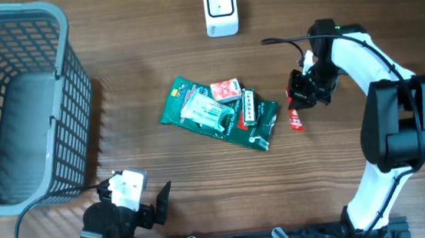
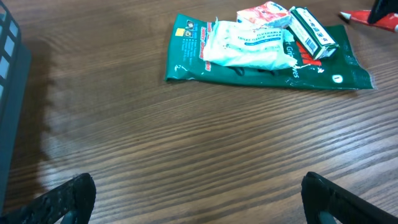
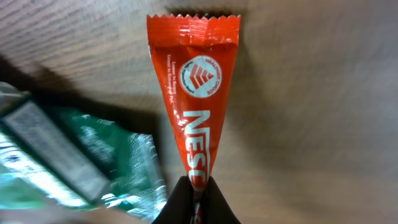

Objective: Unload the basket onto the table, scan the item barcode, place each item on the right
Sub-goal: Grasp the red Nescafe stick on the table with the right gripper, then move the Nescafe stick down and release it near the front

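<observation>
Red sachet, lower end and half its lettering swallowed by our right pincer clamped on it, just right of the green pouch. Our left pincer gapes wide over open worktop.

My overhead camera is fixed well above the worktop and looks straight down. My base lies at the near edge, and the whole scene fits the frame. My left wrist camera sits low over the near left of the worktop and faces far and rightward; the tips of my left jaws frame its bottom corners. My right wrist camera looks down from very close on the red sachet, which runs up the frame's middle. All three views share the green packet.
</observation>
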Robot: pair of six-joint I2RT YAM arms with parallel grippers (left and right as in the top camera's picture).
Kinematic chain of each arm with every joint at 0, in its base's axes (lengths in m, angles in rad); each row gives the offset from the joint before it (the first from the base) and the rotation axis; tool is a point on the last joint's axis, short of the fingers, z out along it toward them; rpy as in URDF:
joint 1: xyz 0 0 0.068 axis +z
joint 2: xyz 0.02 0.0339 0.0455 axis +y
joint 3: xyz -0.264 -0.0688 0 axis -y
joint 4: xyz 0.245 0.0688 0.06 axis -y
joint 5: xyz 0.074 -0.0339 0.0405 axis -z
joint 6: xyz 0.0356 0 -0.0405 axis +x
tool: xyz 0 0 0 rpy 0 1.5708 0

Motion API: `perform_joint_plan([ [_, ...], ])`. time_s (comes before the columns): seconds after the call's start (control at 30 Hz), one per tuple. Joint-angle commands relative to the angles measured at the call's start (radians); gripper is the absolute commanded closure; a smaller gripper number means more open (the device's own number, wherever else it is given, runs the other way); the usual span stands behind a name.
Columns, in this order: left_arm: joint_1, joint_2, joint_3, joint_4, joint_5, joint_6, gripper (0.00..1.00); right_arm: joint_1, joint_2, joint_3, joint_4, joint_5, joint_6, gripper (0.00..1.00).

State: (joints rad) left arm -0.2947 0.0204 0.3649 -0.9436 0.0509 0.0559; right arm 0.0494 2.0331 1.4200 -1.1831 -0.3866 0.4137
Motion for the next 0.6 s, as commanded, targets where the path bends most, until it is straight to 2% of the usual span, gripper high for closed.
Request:
perform_joint_plan([
  [0.0, 0.0, -0.002, -0.002, -0.001, 0.005, 0.015, 0.0, 0.003, 0.002, 0.016, -0.178, -0.209, 0.299, 0.96],
  [0.1, 0.0, -0.002, -0.002, -0.001, 0.005, 0.015, 0.0, 0.003, 0.002, 0.016, -0.422, -0.356, 0.261, 0.93],
  [0.17, 0.0, -0.002, -0.002, -0.001, 0.005, 0.015, 0.0, 0.003, 0.0, 0.014, -0.429, -0.428, 0.129, 0.91],
  [0.33, 0.0, -0.002, -0.002, -0.001, 0.005, 0.015, 0.0, 0.005, 0.0, 0.014, -0.429, -0.467, 0.11, 0.91],
  [0.4, 0.0, -0.002, -0.002, -0.001, 0.005, 0.015, 0.0, 0.005, 0.0, 0.014, -0.428, -0.532, 0.113, 0.79],
  [0.47, 0.0, -0.002, -0.002, -0.001, 0.005, 0.015, 0.0, 0.003, 0.0, 0.014, -0.357, -0.581, 0.114, 0.75],
  [0.5, 0.0, -0.002, -0.002, -0.001, 0.005, 0.015, 0.0, 0.003, 0.0, 0.014, -0.33, -0.611, 0.113, 0.76],
  [0.57, 0.0, -0.002, -0.002, -0.001, 0.005, 0.015, 0.0, 0.006, 0.0, 0.014, -0.26, -0.7, 0.11, 0.93],
])
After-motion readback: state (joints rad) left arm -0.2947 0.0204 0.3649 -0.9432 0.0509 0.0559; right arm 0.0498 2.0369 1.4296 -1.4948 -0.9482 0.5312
